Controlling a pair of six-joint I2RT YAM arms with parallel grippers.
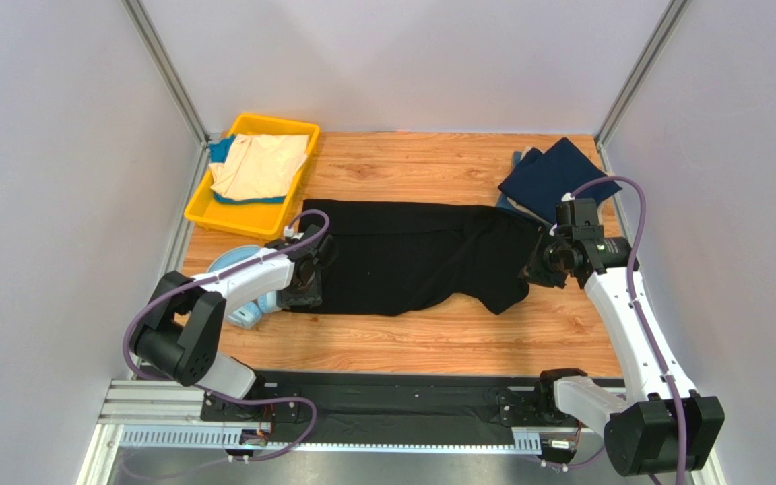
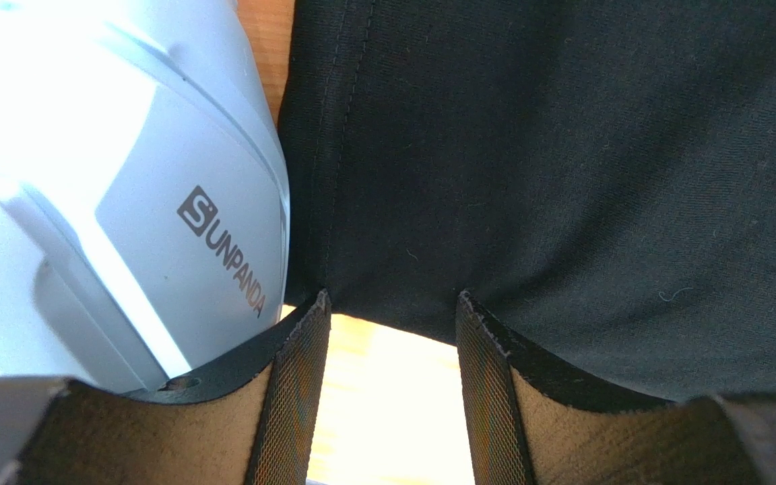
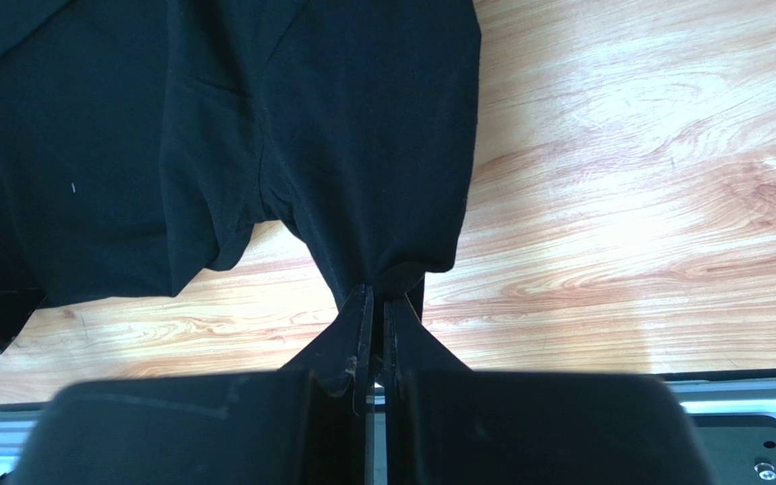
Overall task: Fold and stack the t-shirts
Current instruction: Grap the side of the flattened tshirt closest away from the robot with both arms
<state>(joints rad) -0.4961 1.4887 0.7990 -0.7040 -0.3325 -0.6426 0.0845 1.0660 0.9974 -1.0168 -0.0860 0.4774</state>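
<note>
Looking down, I see the large black cloth t-shirt (image 1: pixel 412 258) lying lengthwise between my arms: right gripper (image 3: pixel 374 293) clamped on its end, left gripper (image 2: pixel 390 303) jaws apart, hem just ahead.

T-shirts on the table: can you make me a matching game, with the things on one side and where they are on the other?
Things:
1. black t-shirt
2. navy t-shirt
3. cream t-shirt
4. garment steamer

Places:
A. in the yellow bin
B. far right corner of the table
C. next to the left gripper
D. middle of the table, pinched by the right gripper

Pairs: 1-D, 2-B, 3-A, 4-C
</note>
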